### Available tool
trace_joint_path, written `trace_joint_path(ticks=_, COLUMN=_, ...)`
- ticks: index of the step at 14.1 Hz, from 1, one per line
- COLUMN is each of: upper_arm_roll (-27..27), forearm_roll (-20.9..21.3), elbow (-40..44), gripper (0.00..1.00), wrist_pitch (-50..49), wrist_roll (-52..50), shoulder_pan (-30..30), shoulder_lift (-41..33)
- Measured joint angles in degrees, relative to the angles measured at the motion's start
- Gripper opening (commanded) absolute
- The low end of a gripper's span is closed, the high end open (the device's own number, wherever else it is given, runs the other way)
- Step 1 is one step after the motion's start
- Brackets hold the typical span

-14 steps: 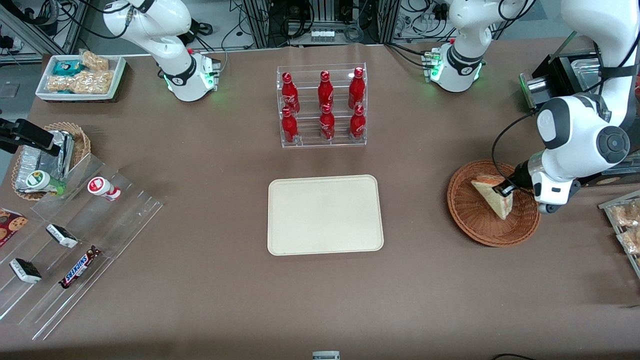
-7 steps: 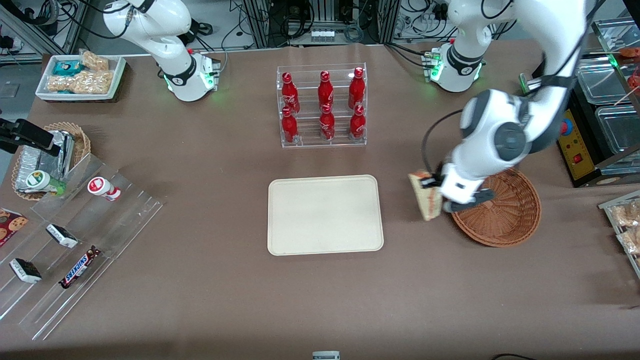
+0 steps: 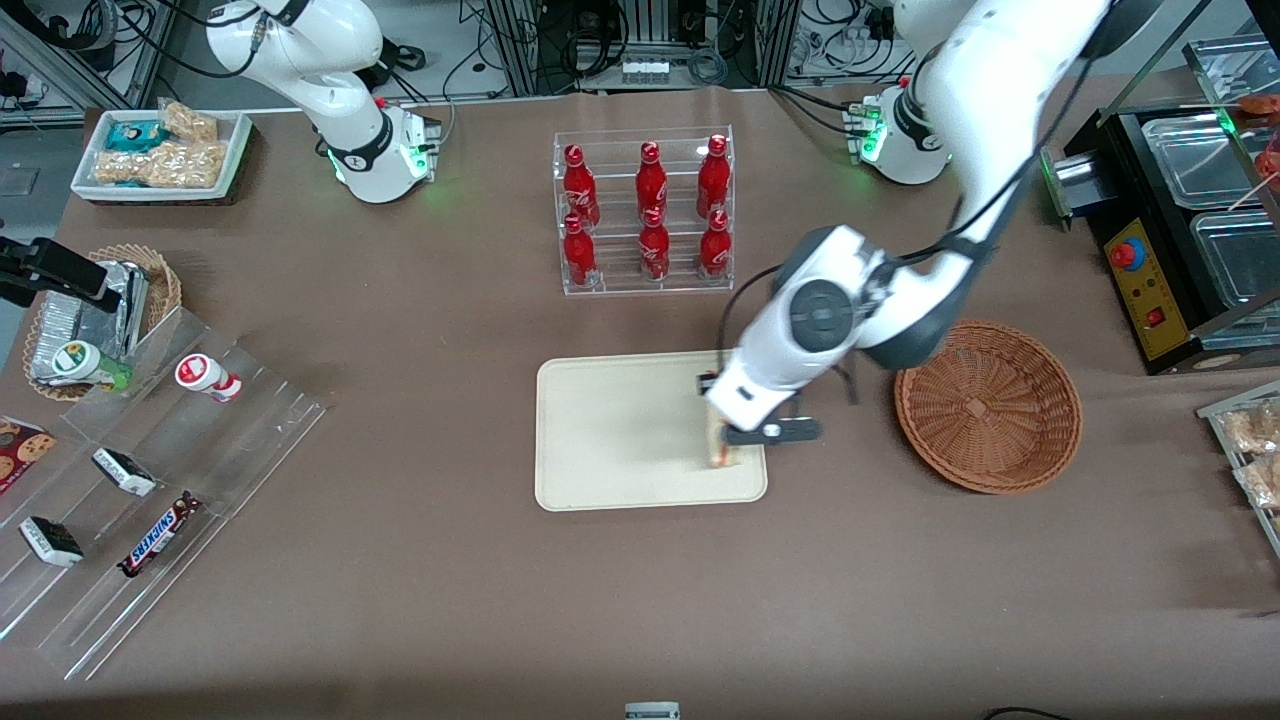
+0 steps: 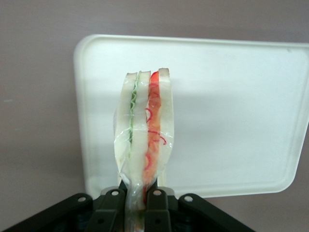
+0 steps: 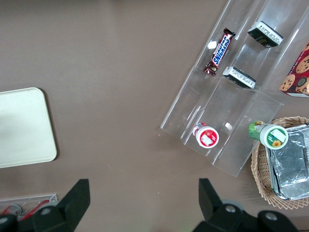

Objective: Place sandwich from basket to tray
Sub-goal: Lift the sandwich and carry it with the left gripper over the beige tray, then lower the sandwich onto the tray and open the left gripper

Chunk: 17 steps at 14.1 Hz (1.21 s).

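Pincer (image 4: 136, 205) above the tray (image 3: 600, 430), over the tray's end nearest the basket (image 3: 988, 405). Its two black fingers (image 4: 155, 203) are pressed onto the top end of the sandwich (image 4: 143, 145), pinching it on edge.

Sandwich wrapped in clear film; white bread layers, a green filling line on one side, red-orange on the other. In the wrist view it hangs over the tray's bare cream surface, just inside the rim. In the front view only its lower tip (image 3: 720, 455) shows under the arm's wrist, close to the tray edge that faces the basket; contact with the tray cannot be told.

Rest of the tray bare, from the sandwich across to the end toward the parked arm. Brown counter (image 3: 450, 600) open around the tray on the camera side and between tray and basket.

Basket sits on the counter near the tray, toward the working arm's end, apart from the tray; nothing in it.

Farther from the camera than the tray: a clear rack (image 3: 645, 212) holding six red bottles (image 3: 654, 243) in two rows.

Well away from the tray, toward the parked arm's end: a clear stepped shelf (image 3: 150, 480) with snack bars and small cups, a smaller wicker basket (image 3: 100, 310) with foil packs, a white box of snacks (image 3: 160, 152).
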Motion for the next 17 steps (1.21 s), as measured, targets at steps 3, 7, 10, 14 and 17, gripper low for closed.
trace_joint_path(ticks=3, upper_arm_roll=0.08, forearm_roll=4.57, elbow=4.00, gripper=0.11, wrist_pitch=2.16, wrist_roll=-6.40, shoulder_pan=-5.94, shoulder_lift=5.00)
trace_joint_path(ticks=7, upper_arm_roll=0.53, forearm_roll=6.25, elbow=5.65, gripper=0.11, wrist_pitch=3.13, wrist_roll=-9.59, shoulder_pan=-8.50, shoulder_lift=8.26)
trace_joint_path(ticks=10, upper_arm_roll=0.64, forearm_roll=8.73, elbow=6.03, gripper=0.12, wrist_pitch=3.83, wrist_roll=-11.73, shoulder_pan=-8.57, shoulder_lift=9.42)
trace_joint_path(ticks=14, upper_arm_roll=0.64, forearm_roll=9.67, elbow=6.10, gripper=1.00, wrist_pitch=5.08, wrist_roll=-13.10, shoulder_pan=-8.81, shoulder_lift=10.38)
trace_joint_path(ticks=17, upper_arm_roll=0.63, forearm_roll=9.67, elbow=7.63, gripper=1.00, wrist_pitch=4.29, wrist_roll=-13.40, shoulder_pan=-8.72, shoulder_lift=9.41)
